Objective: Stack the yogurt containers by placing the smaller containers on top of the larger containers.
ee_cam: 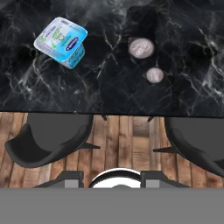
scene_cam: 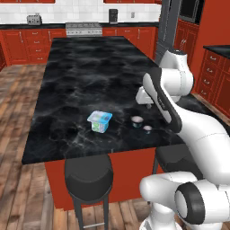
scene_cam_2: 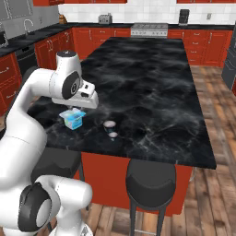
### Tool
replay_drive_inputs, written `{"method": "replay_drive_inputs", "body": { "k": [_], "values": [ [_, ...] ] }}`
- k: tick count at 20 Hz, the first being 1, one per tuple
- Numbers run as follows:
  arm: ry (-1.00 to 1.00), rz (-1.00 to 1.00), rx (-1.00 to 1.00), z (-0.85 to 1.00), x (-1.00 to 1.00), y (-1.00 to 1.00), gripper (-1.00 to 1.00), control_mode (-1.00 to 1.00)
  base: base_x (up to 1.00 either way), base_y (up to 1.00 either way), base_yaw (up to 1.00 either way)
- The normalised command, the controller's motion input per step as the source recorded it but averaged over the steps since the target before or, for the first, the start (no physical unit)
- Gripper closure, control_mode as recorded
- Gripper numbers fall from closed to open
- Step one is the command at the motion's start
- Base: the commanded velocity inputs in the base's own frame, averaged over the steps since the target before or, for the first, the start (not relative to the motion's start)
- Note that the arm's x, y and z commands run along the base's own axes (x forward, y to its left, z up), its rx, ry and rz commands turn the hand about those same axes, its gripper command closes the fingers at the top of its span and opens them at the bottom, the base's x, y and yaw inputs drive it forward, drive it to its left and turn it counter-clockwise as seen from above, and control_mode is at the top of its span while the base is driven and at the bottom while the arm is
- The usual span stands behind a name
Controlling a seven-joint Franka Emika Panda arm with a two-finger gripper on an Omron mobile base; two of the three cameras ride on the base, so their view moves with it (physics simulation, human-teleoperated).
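The yogurt tub [scene_cam: 99, 121] with a light-blue top and white sides stands near the front of the black marble island [scene_cam: 85, 76]. To its right sit two tiny dark cups with pale tops, the larger one [scene_cam: 137, 120] just behind the smaller one [scene_cam: 147, 129]. My gripper [scene_cam: 149, 105] hangs well above the counter, in front and a little to the left of the cups, pointing down. In the hand view the tub [ee_cam: 61, 41] is upper left and the cups [ee_cam: 141, 47] [ee_cam: 154, 75] upper right. The fingertips [ee_cam: 72, 178] stand wide apart with nothing between them.
Two dark bar stools [ee_cam: 48, 140] [ee_cam: 197, 140] stand against the island's front edge over the wood floor. Red cabinets, a stove [scene_cam: 84, 28] and a toaster [scene_cam: 33, 19] line the far wall.
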Motion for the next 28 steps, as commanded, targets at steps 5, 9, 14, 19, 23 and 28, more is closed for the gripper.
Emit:
{"method": "replay_drive_inputs", "body": {
  "k": [5, 9, 14, 19, 23, 28],
  "values": [
    [0.0, 0.04, 0.0, -0.02, 0.0, -0.09, -1.0, -1.0, 0.0, 0.0, 0.0],
    [0.0, 0.05, 0.0, -0.01, 0.0, -0.09, -1.0, -1.0, 0.0, 0.0, 0.0],
    [0.0, 0.08, 0.0, -0.01, 0.03, -0.22, -1.0, -1.0, 0.0, 0.0, 0.0],
    [0.0, 0.12, 0.01, -0.07, 0.2, -0.25, -1.0, -1.0, 0.0, 0.0, 0.0],
    [0.0, 0.1, 0.03, -0.19, 0.28, -0.15, -1.0, -1.0, 0.0, 0.0, 0.0],
    [0.01, 0.1, 0.06, -0.34, 0.31, -0.11, -1.0, -1.0, 0.0, 0.0, 0.0]
  ]
}}
